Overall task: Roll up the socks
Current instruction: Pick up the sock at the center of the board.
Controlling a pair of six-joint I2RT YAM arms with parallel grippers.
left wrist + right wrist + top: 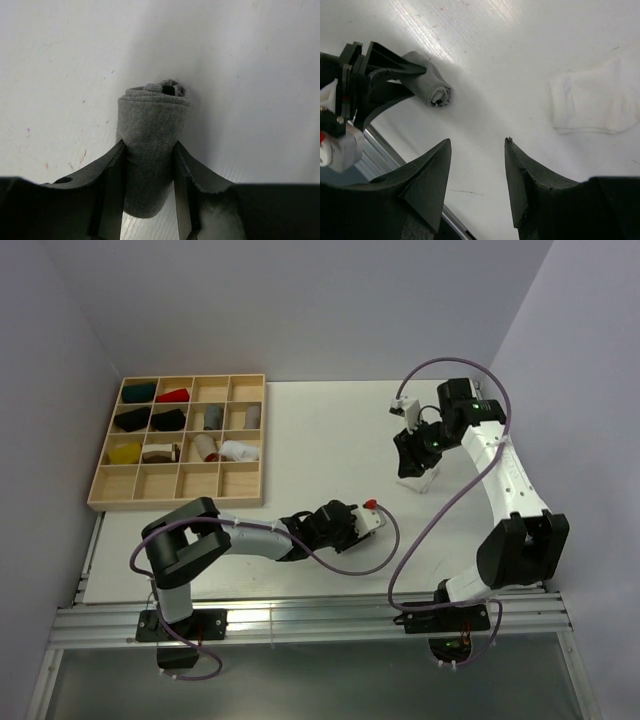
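The grey sock (pixel 152 130) is rolled into a tight cylinder, its coiled end facing away from the left wrist camera. My left gripper (pixel 149 146) is shut on it, one finger pressed to each side of the roll just above the white table. From the right wrist view the same roll (pixel 434 86) sticks out of the left gripper's fingers (pixel 395 70). The white sock (pixel 595 102) lies flat and unrolled on the table at the right. My right gripper (pixel 477 142) hovers open above the table, holding nothing. In the top view the left gripper (pixel 335 525) is near the front edge and the right gripper (pixel 413 462) is further back.
A wooden compartment tray (pixel 175 503) sits at the back left and holds several small cloth bundles in red, green, black, yellow, grey and white. The table's metal front rail (pixel 300 618) runs close to the left gripper.
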